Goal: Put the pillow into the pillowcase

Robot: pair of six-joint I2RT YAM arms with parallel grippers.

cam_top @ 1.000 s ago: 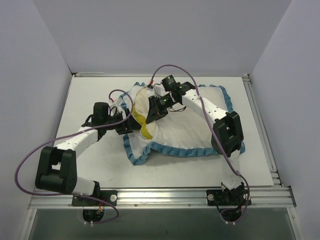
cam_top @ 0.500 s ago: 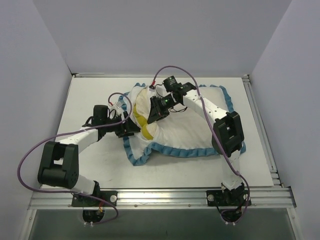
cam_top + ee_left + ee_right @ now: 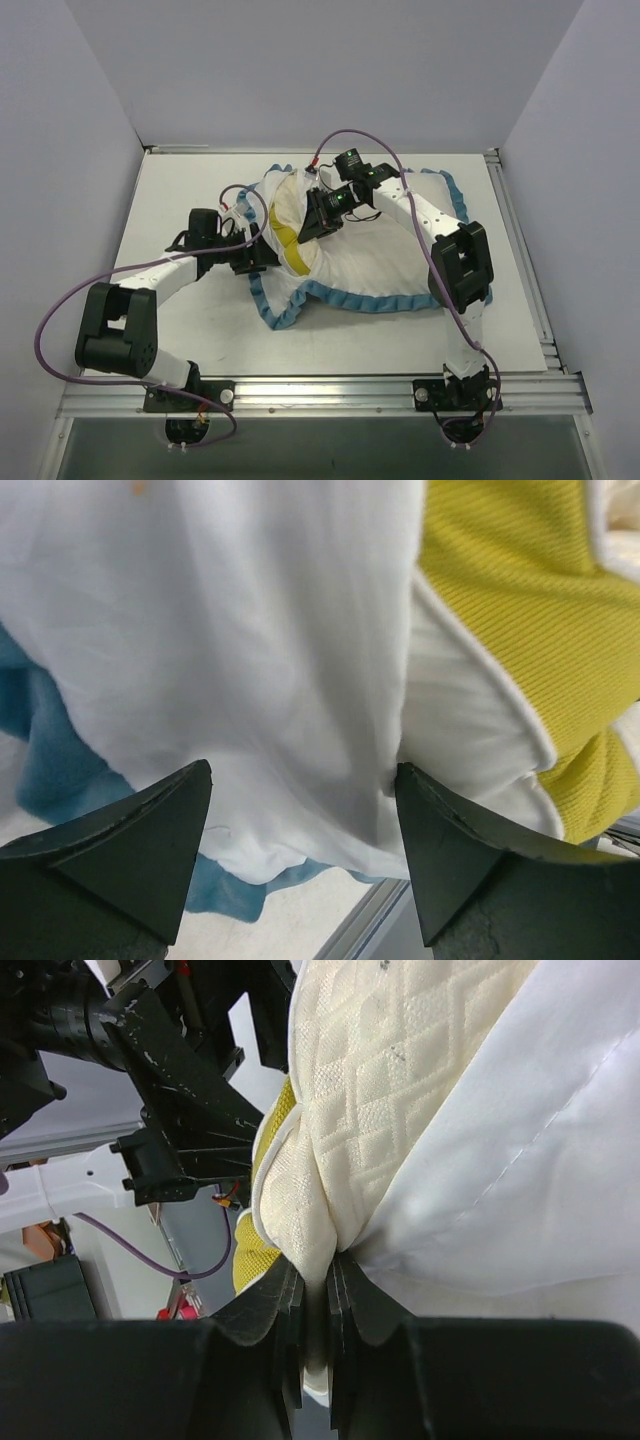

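Note:
The pillowcase [image 3: 380, 260] lies on the table with its white inside outward and its teal ruffle around the edge. The cream pillow [image 3: 285, 212], with its olive-yellow side band, sticks out of the pillowcase's left opening. My right gripper [image 3: 310, 228] is shut on a fold of the pillow [image 3: 380, 1070], with the pillowcase fabric [image 3: 530, 1160] lying against it on the right. My left gripper [image 3: 262, 252] is open at the pillowcase's left edge. White pillowcase fabric [image 3: 250, 630] hangs between its spread fingers, and the pillow's yellow band [image 3: 520, 590] is just to the right.
The white table [image 3: 180, 190] is walled at the back and on both sides. Metal rails [image 3: 520, 250] run along its right and front edges. Purple cables [image 3: 60, 310] loop off both arms. The left arm [image 3: 170, 1100] shows close behind the pillow in the right wrist view.
My right gripper has shifted slightly to the right with the pillow fold in it. My left gripper has edged a little closer to the pillowcase opening.

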